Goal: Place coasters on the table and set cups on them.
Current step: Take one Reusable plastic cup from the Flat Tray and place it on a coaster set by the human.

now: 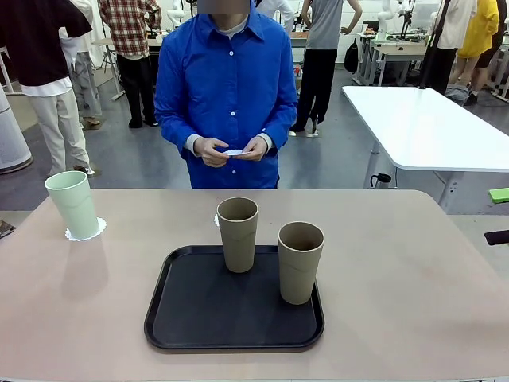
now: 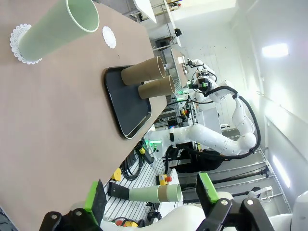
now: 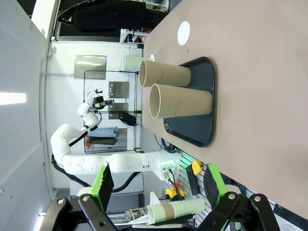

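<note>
A pale mint cup (image 1: 73, 204) stands on a lacy white coaster (image 1: 85, 231) at the far left of the beige table (image 1: 413, 270). Two tan cups (image 1: 238, 234) (image 1: 301, 262) stand upright on the black tray (image 1: 231, 318). A second coaster (image 2: 109, 37) lies bare on the table just beyond the tray. The person in blue holds a third coaster (image 1: 234, 152) in both hands above the far edge. My left gripper (image 2: 151, 197) is open and holds nothing, well back from the cups. My right gripper (image 3: 159, 185) is open too, facing the tan cups (image 3: 180, 102) from a distance.
A white table (image 1: 421, 119) stands at the back right, and people stand farther off. A small green object (image 1: 499, 194) shows at the right edge. Bare tabletop lies right of the tray and between the tray and the mint cup.
</note>
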`<state>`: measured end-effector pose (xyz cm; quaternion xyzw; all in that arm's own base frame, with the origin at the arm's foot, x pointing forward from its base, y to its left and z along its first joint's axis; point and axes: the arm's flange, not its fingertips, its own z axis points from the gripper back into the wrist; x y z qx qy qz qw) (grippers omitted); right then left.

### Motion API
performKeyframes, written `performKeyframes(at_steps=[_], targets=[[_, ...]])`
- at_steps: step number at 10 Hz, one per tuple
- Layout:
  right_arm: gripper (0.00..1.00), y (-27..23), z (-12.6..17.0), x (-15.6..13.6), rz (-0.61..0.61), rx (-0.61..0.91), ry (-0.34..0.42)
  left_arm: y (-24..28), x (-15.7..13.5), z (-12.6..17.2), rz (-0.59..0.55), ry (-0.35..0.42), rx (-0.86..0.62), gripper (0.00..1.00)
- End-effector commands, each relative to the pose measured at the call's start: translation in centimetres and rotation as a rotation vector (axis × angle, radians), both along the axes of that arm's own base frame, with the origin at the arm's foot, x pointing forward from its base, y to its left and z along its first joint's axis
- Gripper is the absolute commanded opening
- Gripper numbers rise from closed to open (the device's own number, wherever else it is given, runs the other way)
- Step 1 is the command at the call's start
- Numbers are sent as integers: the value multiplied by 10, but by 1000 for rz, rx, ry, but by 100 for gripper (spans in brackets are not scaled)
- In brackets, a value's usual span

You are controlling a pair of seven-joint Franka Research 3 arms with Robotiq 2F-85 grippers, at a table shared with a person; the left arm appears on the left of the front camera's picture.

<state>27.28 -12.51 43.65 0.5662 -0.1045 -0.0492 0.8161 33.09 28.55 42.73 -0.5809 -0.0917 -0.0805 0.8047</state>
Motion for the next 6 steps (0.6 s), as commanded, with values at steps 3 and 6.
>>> performKeyframes(at_steps=[3,6], targets=[[100,0,0,2,2,18,-21,-1,-3,1,3,-3,-5,100],[100,0,0,2,2,18,-21,-1,-3,1,3,-3,-5,100]])
